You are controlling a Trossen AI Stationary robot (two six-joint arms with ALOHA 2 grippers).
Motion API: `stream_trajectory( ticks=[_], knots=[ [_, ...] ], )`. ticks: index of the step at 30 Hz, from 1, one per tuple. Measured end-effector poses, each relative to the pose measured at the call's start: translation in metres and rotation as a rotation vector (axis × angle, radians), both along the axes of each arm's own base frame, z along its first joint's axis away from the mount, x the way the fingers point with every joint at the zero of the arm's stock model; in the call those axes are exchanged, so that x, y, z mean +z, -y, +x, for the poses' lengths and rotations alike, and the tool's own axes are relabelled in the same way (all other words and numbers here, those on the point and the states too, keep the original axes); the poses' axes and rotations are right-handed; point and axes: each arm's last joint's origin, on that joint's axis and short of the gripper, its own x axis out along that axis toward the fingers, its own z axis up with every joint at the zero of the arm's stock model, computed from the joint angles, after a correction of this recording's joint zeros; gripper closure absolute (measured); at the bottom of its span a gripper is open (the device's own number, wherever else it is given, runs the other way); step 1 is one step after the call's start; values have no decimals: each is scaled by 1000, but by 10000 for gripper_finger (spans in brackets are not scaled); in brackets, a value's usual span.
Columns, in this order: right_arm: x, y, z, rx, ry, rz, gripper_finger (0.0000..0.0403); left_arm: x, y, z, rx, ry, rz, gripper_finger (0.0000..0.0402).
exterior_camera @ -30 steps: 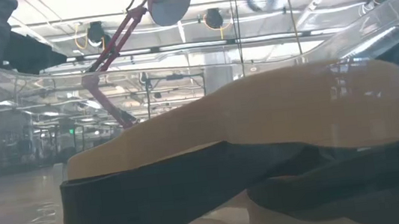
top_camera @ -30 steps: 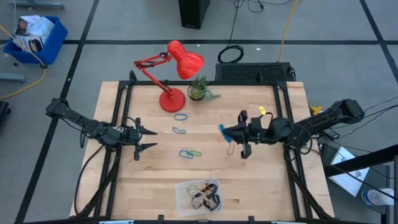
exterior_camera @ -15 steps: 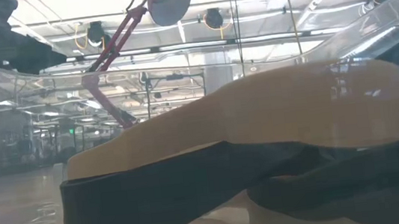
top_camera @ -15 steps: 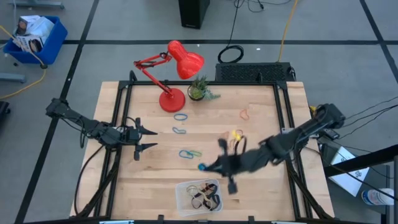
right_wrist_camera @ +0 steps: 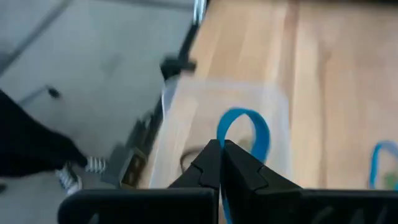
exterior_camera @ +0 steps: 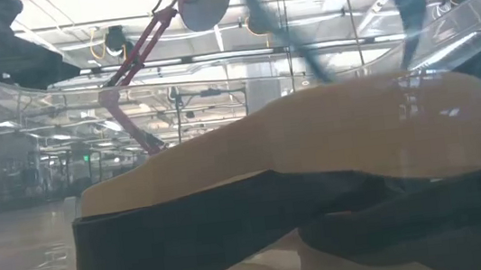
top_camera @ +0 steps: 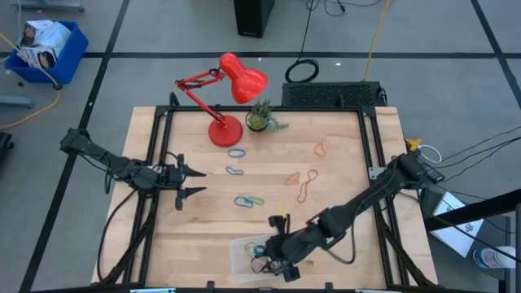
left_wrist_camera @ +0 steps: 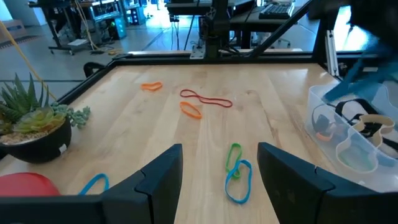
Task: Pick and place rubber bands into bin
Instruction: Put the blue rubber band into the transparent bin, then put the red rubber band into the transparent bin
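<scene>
My right gripper (top_camera: 273, 247) hovers over the clear bin (top_camera: 241, 259) near the table's near edge, shut on a blue rubber band (right_wrist_camera: 242, 112). The bin holds several bands, tan and black (exterior_camera: 313, 136) among them. My left gripper (top_camera: 192, 181) waits open and empty at the table's left. Loose bands lie flat on the wood: a blue-green pair (top_camera: 248, 201), two blue ones (top_camera: 236, 152), a red one (top_camera: 307, 190) and orange ones (top_camera: 321, 149). My right gripper pinches the blue band at one spot on its loop (right_wrist_camera: 219, 134) between its two shut fingertips (right_wrist_camera: 239, 168). The fingers slant down from the table's right side. The rest of the loop stands out open beyond the fingertips, over the bin (right_wrist_camera: 186, 118).
A red desk lamp (top_camera: 232, 81) and a small potted plant (top_camera: 260, 119) stand at the table's far edge. A black frame runs along the table's left and right sides (top_camera: 370, 146). Bare wood lies between my left gripper and the bin.
My right gripper has swept from the table's right middle toward the near edge and the left, to above the bin, carrying the blue band with it. My left gripper has kept still.
</scene>
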Motion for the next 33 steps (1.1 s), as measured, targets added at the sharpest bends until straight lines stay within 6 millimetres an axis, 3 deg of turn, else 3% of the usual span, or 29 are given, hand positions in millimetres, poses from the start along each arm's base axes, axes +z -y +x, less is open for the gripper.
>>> stream_trajectory(
  ticks=[5, 11, 22, 33],
  knots=[
    [-34, -6, 6, -21, -103, -36, 403, 0, 0, 0, 9, 2, -43, 188],
    [-53, -10, 11, -31, -145, -50, 401, 0, 0, 0, 16, 4, -78, 188],
    [-48, -11, 12, -6, -121, -26, 365, 0, 0, 0, 16, 3, -78, 188],
    [-48, -11, 11, 16, -133, -16, 273, 0, 0, 0, 15, 1, -70, 188]
  ],
)
